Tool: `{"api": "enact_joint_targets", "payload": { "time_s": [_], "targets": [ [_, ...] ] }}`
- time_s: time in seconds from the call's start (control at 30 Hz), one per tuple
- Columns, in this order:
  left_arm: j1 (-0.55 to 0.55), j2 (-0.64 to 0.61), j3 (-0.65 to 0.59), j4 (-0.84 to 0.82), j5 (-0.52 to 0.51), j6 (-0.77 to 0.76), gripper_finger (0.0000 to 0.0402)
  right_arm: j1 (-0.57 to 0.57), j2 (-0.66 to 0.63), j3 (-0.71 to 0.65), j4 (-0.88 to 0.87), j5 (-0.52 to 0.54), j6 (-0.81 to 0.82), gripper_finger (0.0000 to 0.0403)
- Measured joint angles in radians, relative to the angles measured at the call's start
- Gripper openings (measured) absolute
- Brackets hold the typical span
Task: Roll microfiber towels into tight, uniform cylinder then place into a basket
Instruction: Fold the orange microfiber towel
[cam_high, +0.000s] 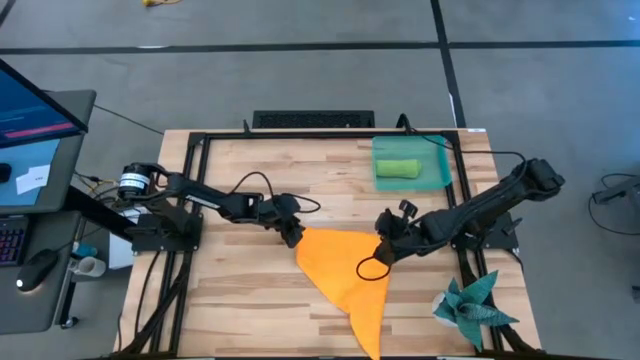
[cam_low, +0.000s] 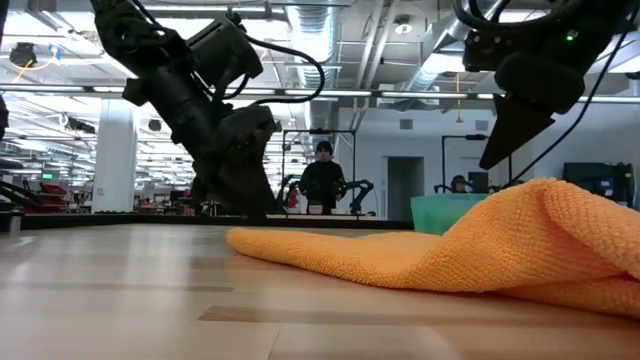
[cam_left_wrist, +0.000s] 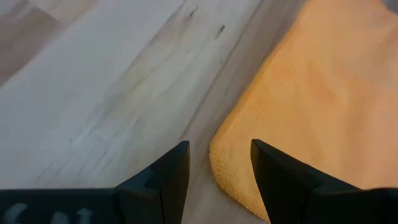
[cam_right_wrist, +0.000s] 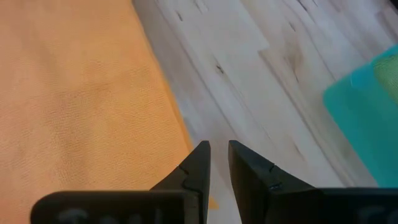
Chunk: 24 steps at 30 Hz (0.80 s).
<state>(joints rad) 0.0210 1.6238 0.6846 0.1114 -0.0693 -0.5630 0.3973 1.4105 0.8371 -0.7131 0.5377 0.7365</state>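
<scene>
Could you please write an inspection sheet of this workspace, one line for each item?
Surface: wooden table, bare on its left half.
Job's things: orange towel lies unrolled, one corner reaching the table's front edge; green towel already rolled, inside the basket at the far right of the table.
Clutter: dark teal spiky potted plant at the near right corner.
Grippers: left gripper open, at the orange towel's left corner, holding nothing; right gripper narrowly open, at the towel's right edge, holding nothing.
Cables: black cable loop on the right arm, above the orange towel; another cable arches over the left arm.
Surroundings: monitor left of the table; a person standing far behind.
</scene>
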Motion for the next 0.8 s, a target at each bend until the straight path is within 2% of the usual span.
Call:
{"api": "enact_joint_targets", "payload": {
  "time_s": [0.23,0.6,0.8],
  "targets": [
    [-0.035,0.041,0.003,0.028,-0.042,-0.003,0.0163,0.0,0.0,0.0,0.008,0.0,-0.004,0.0081],
    [-0.014,0.12,0.011,0.102,0.016,0.001,0.0162,0.0,0.001,0.0,0.015,-0.019,0.015,0.0081],
    [-0.026,0.122,0.01,0.098,0.01,0.002,0.0129,0.0,0.001,0.0,0.007,-0.1,0.084,0.0081]
  ]
}}
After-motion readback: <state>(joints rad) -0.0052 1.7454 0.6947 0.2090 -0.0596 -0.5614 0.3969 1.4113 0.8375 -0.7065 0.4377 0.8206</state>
